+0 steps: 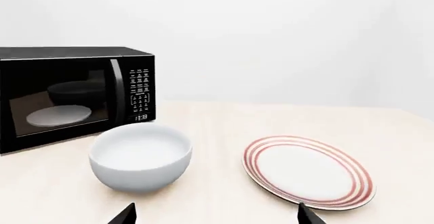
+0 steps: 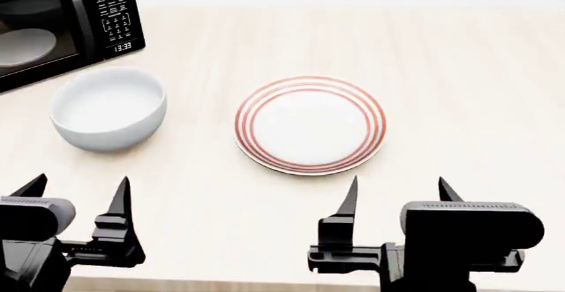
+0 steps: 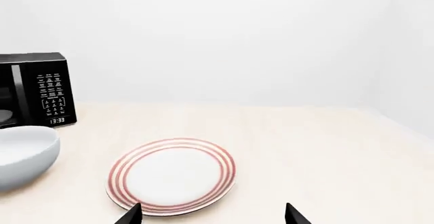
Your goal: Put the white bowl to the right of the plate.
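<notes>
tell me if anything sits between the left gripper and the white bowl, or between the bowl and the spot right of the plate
Nothing visible lies between the left gripper and the white bowl; only bare table separates them. The plate itself sits between the bowl and the goal spot on its right, so the bowl must pass over or around it.

The microwave (image 2: 62, 24) is cut off by the head view's upper left corner. In the right wrist view, half of the white bowl (image 3: 24, 155) is cropped. The keypad labels are too small to be read.
</notes>
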{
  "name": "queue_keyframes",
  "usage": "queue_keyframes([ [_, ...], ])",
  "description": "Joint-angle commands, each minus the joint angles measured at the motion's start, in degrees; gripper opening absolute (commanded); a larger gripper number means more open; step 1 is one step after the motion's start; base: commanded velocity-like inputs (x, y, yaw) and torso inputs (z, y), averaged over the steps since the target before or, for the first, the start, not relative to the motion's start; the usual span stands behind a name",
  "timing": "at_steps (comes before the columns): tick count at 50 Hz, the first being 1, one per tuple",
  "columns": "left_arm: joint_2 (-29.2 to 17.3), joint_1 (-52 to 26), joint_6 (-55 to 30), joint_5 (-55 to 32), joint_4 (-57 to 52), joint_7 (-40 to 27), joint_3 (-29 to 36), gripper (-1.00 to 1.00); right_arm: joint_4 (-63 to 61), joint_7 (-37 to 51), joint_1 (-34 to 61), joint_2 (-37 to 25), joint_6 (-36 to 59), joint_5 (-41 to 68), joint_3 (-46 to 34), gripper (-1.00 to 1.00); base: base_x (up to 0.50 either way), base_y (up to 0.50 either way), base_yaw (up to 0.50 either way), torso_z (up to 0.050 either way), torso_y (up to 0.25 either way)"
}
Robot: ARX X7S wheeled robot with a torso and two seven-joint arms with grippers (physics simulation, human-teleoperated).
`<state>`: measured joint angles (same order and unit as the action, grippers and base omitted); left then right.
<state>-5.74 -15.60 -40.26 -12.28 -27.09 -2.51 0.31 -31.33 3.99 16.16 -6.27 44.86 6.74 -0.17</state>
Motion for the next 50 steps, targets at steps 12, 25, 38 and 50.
queue_keyframes([
  [12, -1.42, -9.65, -14.63, -4.82, -6.85, -1.96, -0.45, 1.00, -4.53, -5.85, 13.73, -1.66, 18.36, 10.20, 8.50, 1.00, 0.10, 0.33, 0.00, 0.000, 0.000],
  [25, -1.66, -9.51, -14.17, -5.34, -7.44, -2.82, -0.06, 1.00, -7.05, -5.10, 13.07, -2.47, 15.35, 9.86, 8.14, 1.00, 0.40, 0.29, 0.00, 0.000, 0.000],
  [38, -1.96, -9.71, -14.05, -6.14, -7.58, -3.47, -0.19, 1.00, -7.78, -4.33, 13.85, -2.58, 16.13, 10.67, 8.29, 1.00, 0.50, 0.00, 0.00, 0.000, 0.000],
  [50, -2.27, -10.04, -14.17, -6.94, -7.86, -4.02, -0.34, 1.00, -10.07, -3.22, 15.96, -2.67, 19.07, 11.94, 8.78, 1.00, 0.50, 0.00, 0.00, 0.000, 0.000],
])
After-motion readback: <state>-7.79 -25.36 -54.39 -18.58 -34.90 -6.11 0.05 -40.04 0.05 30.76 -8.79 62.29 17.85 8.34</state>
